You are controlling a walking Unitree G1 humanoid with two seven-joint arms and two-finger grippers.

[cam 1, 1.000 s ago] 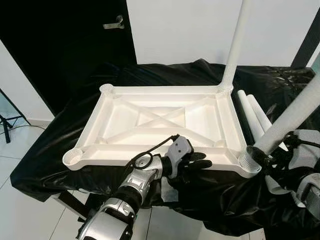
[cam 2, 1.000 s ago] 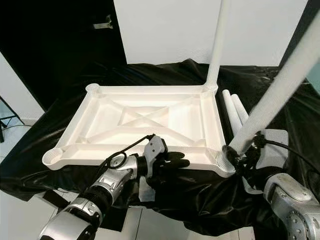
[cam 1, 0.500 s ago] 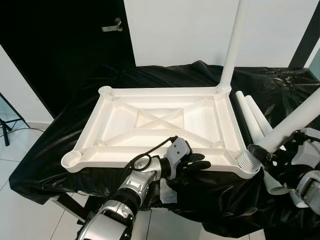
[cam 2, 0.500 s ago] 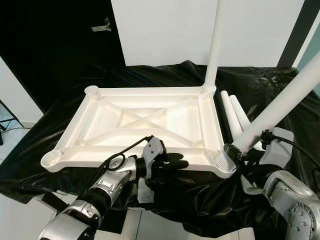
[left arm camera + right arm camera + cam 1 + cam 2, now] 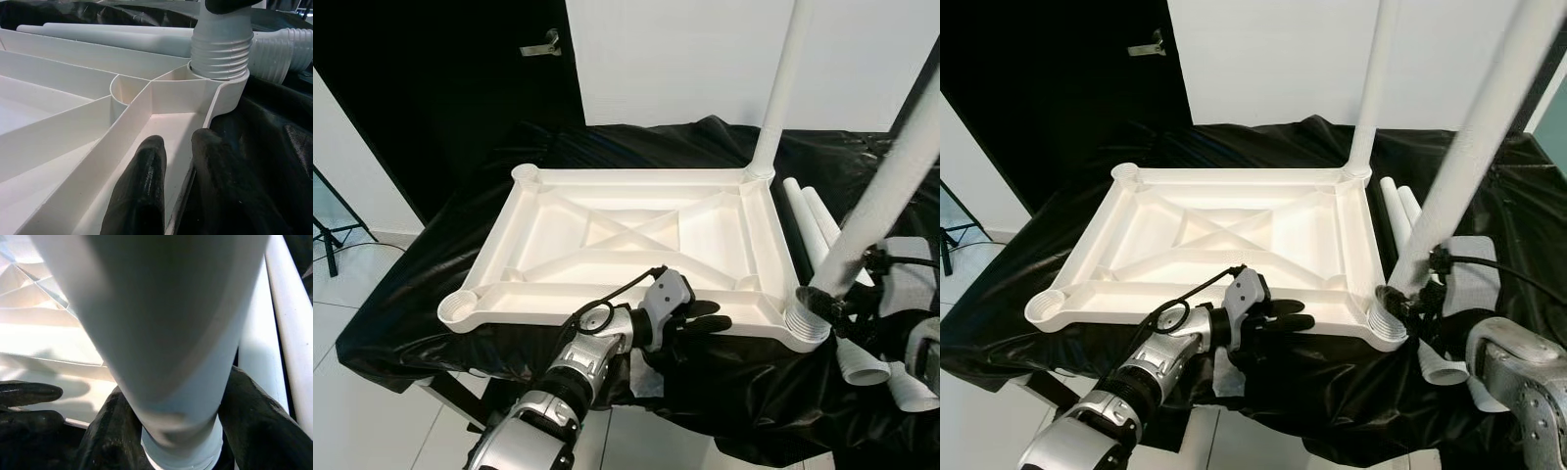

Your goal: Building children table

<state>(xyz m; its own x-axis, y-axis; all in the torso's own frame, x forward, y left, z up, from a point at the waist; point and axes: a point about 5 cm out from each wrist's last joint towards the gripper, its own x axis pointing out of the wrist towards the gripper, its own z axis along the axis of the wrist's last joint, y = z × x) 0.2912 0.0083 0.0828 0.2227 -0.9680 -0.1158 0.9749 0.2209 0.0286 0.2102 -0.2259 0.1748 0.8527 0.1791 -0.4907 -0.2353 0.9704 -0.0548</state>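
1. Tabletop: the white ribbed panel lies upside down on the counter, which is draped in black sheeting. One leg already stands upright in the far right corner socket.

2. Right end effector: my two black fingers are clamped around the second leg just above its threaded end, which sits in the near right corner socket. The leg leans away from vertical.

3. Left end effector: my fingers rest on the near rim of the tabletop, just beside that socket, steadying the panel. They lie one on each side of the rim wall.

4. Spare legs: further white tubes lie on the sheeting just beside the right edge of the panel, with two open ends near my right wrist. The two left sockets are unfilled.

5. Risks, as I judge them: turning the leg while it is tilted could cross the thread and jam it. The sheeting looks slippery, so torque may swing the whole panel if my left hold is weak. A sliding panel or my right arm could also knock the loose tubes off the counter.
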